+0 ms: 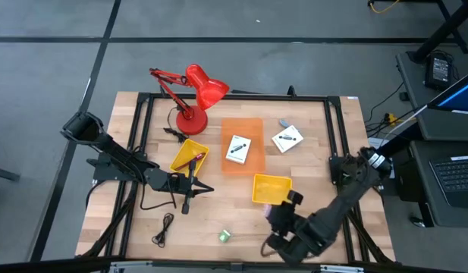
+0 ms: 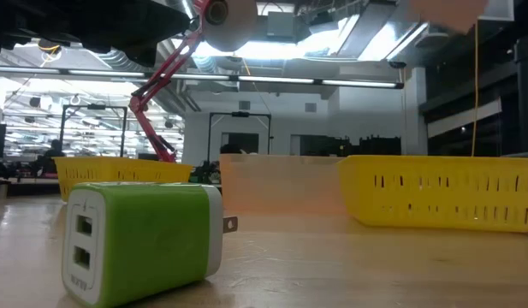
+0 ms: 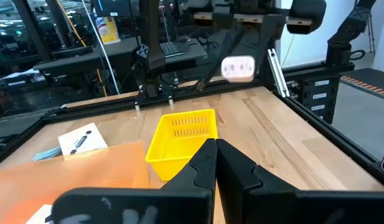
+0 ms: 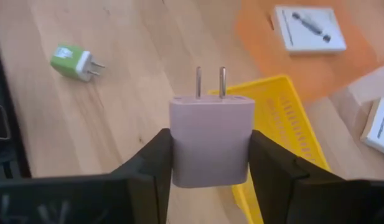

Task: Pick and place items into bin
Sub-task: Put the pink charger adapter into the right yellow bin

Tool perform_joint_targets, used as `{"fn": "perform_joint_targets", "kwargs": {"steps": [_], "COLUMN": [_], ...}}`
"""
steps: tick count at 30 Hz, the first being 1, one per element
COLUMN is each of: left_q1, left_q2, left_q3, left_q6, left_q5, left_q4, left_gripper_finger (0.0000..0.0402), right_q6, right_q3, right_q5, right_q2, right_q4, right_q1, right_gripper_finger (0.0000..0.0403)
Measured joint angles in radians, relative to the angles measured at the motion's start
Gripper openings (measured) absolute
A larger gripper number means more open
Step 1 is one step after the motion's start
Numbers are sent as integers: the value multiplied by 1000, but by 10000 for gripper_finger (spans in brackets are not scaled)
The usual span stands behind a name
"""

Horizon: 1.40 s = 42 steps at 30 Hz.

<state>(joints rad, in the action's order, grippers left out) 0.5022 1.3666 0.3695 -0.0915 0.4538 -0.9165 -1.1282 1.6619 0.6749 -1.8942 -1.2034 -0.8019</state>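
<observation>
My right gripper [image 4: 210, 165] holds a pink plug block [image 4: 210, 140] above the table near the front edge, beside a yellow bin [image 1: 270, 188]. A green plug block [image 1: 224, 236] lies on its side on the wood near the front. One white card [image 1: 237, 149] lies on an orange tray [image 1: 252, 125], and another [image 1: 287, 139] lies on the table to its right. A black cord [image 1: 164, 227] lies at the front left. My left gripper [image 3: 215, 163] is shut on nothing at the table's left, next to a second yellow bin [image 1: 190, 155]. My right gripper pinches the pink plug block by its two opposite side faces [image 4: 176, 149], one finger on each side. The two metal prongs [image 4: 210, 82] point away from the fingers. The fingers slant down from the table's near right, and the block is lifted clear of the table.
A red desk lamp [image 1: 194, 95] stands at the far left of the table. A black frame [image 1: 234, 97] runs around the work area. A small grey piece [image 1: 284, 121] lies near the far right card. Bare wood shows between the green block and the near yellow bin.
</observation>
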Motion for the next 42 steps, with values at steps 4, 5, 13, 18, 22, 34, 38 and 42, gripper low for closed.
{"fn": "perform_joint_targets", "kwargs": {"steps": [4, 5, 13, 18, 22, 34, 38, 42], "left_q1": [0, 0, 0, 0, 0, 0, 0, 0], "left_q2": [0, 0, 0, 0, 0, 0, 0, 0], "left_q3": [0, 0, 0, 0, 0, 0, 0, 0], "left_q6": [1, 1, 2, 2, 2, 2, 1, 1], "left_q5": [0, 0, -2, -3, -3, -3, -3, -3], "left_q4": [0, 0, 0, 0, 0, 0, 0, 0], "left_gripper_finger": [4, 4, 4, 4, 4, 4, 4, 4], "right_q6": [-63, -86, -286, -285, -284, -290, -335, -337], "right_q3": [-5, -17, -193, -230, -230, -230, -230, -230], "right_q5": [102, 134, 276, 365, 515, 634, 633, 632], "right_q2": [1, 2, 1, 1, 7, 11, 11, 11], "right_q4": [5, 13, 117, 163, 159, 149, 139, 143], "right_q1": [-55, -67, -149, -151, -151, -149, -148, -138], "right_gripper_finger": [148, 148, 148, 148, 148, 148, 148, 148]}}
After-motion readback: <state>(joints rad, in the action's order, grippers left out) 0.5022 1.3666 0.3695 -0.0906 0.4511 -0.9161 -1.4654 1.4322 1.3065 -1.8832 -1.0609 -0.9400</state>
